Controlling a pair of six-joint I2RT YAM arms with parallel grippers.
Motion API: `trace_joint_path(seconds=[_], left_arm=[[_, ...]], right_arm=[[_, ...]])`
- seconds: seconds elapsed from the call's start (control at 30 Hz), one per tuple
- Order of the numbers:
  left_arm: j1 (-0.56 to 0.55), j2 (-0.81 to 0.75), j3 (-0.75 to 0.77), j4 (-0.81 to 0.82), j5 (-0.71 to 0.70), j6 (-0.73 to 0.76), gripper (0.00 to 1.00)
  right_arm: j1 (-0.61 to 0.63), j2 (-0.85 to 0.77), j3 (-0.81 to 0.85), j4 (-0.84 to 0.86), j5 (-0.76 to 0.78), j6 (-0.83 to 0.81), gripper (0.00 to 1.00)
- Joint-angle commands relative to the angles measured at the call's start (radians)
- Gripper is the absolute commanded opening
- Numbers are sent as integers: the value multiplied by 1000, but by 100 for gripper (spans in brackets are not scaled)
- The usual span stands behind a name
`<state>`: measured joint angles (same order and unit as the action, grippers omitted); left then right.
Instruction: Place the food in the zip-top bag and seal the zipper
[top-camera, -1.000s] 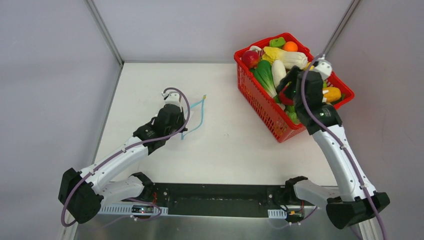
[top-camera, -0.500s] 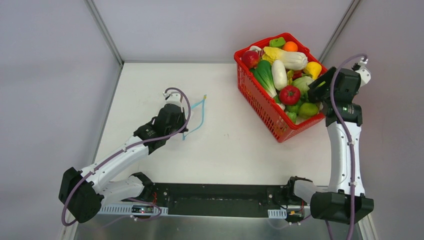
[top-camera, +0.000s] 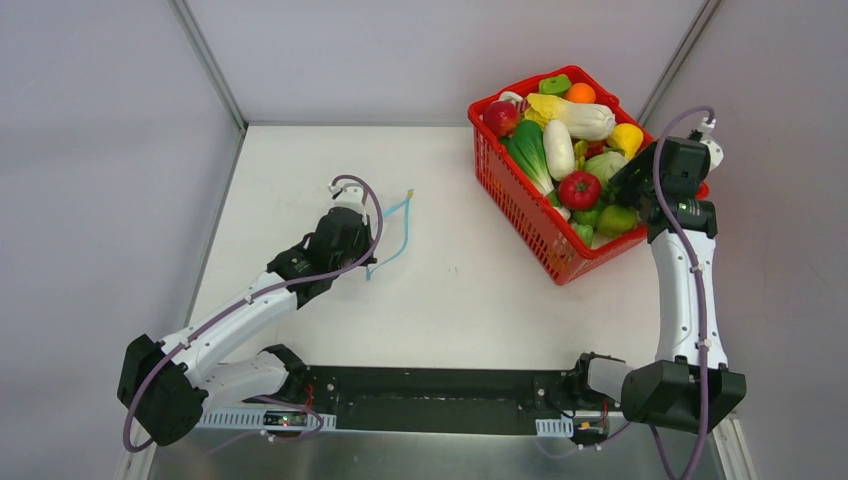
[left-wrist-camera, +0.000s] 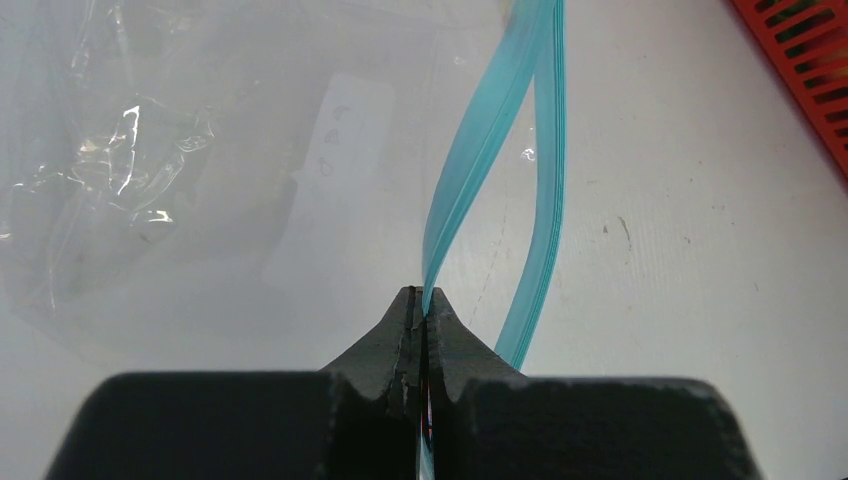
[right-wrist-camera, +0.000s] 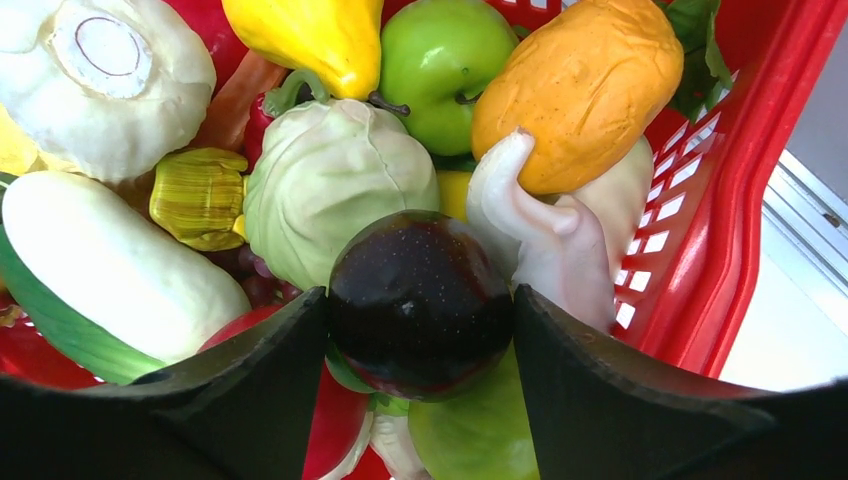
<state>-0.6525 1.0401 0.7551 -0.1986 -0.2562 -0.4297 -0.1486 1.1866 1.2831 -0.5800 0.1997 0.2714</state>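
The clear zip-top bag (left-wrist-camera: 150, 170) lies on the white table with its white label (left-wrist-camera: 335, 130). Its teal zipper (left-wrist-camera: 490, 170) stands apart in two strips. My left gripper (left-wrist-camera: 420, 295) is shut on one strip; it also shows in the top view (top-camera: 366, 260) beside the zipper (top-camera: 396, 232). My right gripper (right-wrist-camera: 418, 296) is closing on the dark purple ball (right-wrist-camera: 420, 305) in the right side of the red basket (top-camera: 520, 215); the top view shows this gripper (top-camera: 632, 180) too. The tomato (top-camera: 579, 189), white radish (top-camera: 558, 148), lemon (top-camera: 626, 138) and cabbage (right-wrist-camera: 335, 185) lie in the basket.
The basket's red rim (right-wrist-camera: 740, 200) runs close to the right of my right gripper. Several other toy foods fill the basket, among them a green apple (right-wrist-camera: 440, 55) and an orange potato-like piece (right-wrist-camera: 580, 85). Grey walls stand at the back and on both sides.
My right gripper came lower and swung right, then eased back a little to the left. The left arm has not moved.
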Motion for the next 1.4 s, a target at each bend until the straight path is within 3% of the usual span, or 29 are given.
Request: trace_joint_path(seconds=[0.0,0.07,0.2,0.43,0.67,0.77,0.93,1.07,1.2,1.37], left_arm=[[8,-20,36,23,17,16,0],[8,-20,36,22,19,14,0],[8,-27,36,21,22,13,0],[8,-22,42,27,40,13,0],[8,-23,49,33,79,14,0],[8,-22,54,35,97,12,0],[8,-23,67,28,124,7,0],[8,-26,78,27,162,2,0],[8,-29,88,21,199,1,0],[8,-46,87,24,252,-6,0]], right_arm=[[-6,0,-7,2,-41,-18,59],[-6,-12,-1,5,-47,-16,50],[-6,-76,6,35,-45,-7,47],[-6,-173,26,79,-173,18,43],[10,-202,11,230,-669,137,43],[145,-163,4,303,-740,181,40],[587,-62,22,308,-560,101,40],[811,45,-5,371,-478,101,41],[928,154,-34,439,-428,121,41],[940,225,-76,520,-403,150,41]])
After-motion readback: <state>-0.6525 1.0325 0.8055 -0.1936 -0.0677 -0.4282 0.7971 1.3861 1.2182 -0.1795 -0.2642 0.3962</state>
